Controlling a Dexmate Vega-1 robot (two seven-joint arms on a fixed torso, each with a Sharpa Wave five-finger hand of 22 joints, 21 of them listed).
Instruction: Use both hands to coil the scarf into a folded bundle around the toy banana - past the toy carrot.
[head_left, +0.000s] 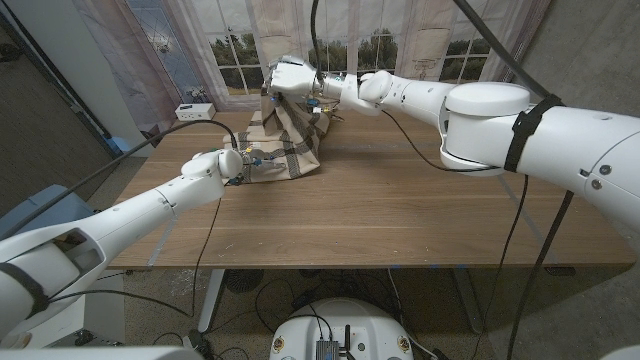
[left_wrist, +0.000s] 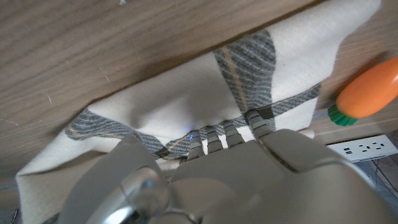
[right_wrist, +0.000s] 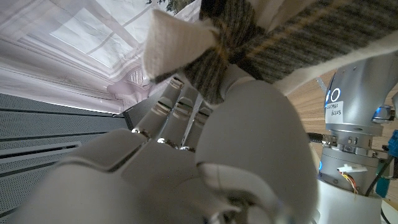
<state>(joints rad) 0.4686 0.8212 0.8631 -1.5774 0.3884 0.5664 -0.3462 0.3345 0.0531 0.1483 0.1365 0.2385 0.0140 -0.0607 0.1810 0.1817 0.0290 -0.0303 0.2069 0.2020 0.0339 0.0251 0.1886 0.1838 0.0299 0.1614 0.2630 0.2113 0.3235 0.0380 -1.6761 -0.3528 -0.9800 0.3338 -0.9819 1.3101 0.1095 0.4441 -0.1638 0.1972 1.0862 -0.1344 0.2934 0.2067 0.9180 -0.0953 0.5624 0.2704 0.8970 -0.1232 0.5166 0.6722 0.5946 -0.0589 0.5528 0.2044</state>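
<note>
Cream-and-grey plaid cloth is bunched between the fingers (right_wrist: 177, 112) of the right hand (head_left: 291, 77), which clamp a corner of the scarf (head_left: 285, 140) and hold it lifted above the far side of the wooden table (head_left: 400, 215). From that grip the scarf hangs down in folds to the tabletop. In the left wrist view the fingers (left_wrist: 233, 134) of the left hand (head_left: 222, 163) are held together, tips pressed on the scarf's near edge where a grey stripe runs; whether they pinch the cloth or only press on it I cannot tell. The toy carrot (left_wrist: 367, 90), orange with a green end, lies on the table just beside the scarf's edge, apart from the fingers. A white power strip (left_wrist: 364, 149) lies near the carrot.
</note>
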